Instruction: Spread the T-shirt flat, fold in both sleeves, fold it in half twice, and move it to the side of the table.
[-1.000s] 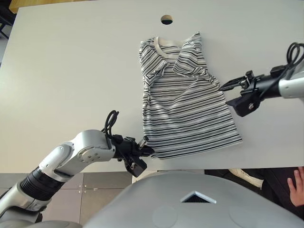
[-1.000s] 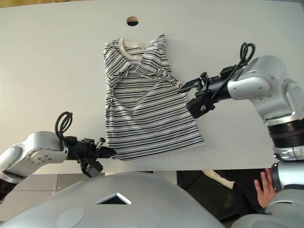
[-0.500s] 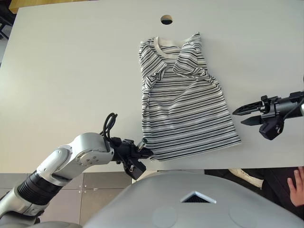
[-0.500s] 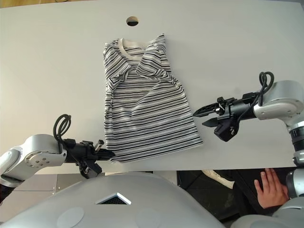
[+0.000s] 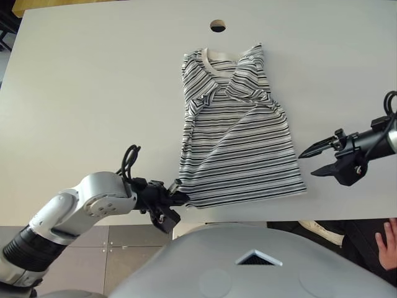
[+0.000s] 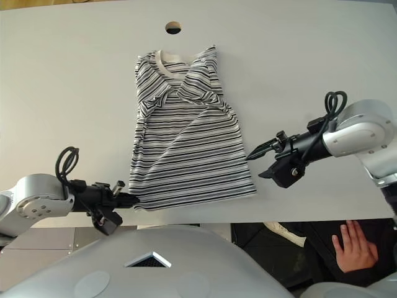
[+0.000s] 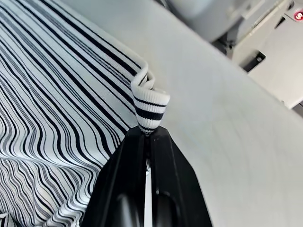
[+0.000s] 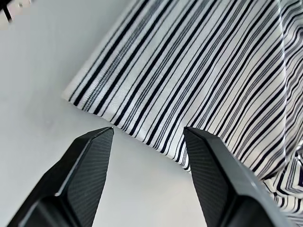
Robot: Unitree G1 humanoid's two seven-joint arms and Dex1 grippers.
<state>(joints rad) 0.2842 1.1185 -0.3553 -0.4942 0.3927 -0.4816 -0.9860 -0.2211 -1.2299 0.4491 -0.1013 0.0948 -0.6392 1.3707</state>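
The left gripper [image 5: 178,199], black with two fingers, is at the near edge of the pale grey table [image 5: 93,93], to the left of the garment. Its fingers are closed tight on the near-left hem corner of the black-and-white striped T-shirt [image 5: 239,143]. From the left wrist, a small fold of ribbed striped hem stands up out of the clamped tips, with the rest of the cloth running away across the tabletop.

The T-shirt lies in the middle of the table with its cream collar toward the far edge and its hem toward the near edge. It forms a narrow, roughly rectangular shape. The fabric below the collar is bunched into diagonal folds, while the lower half lies smoother. A small round hole in the tabletop [image 5: 218,25] sits just beyond the collar, apart from the cloth.

To the right, the right gripper [image 5: 306,164] hangs over bare table just beside the shirt's near-right corner, with its dark ribbed fingers partly open and holding nothing. From the right wrist its tips point at the striped side edge near that corner; I cannot tell whether they touch the cloth.
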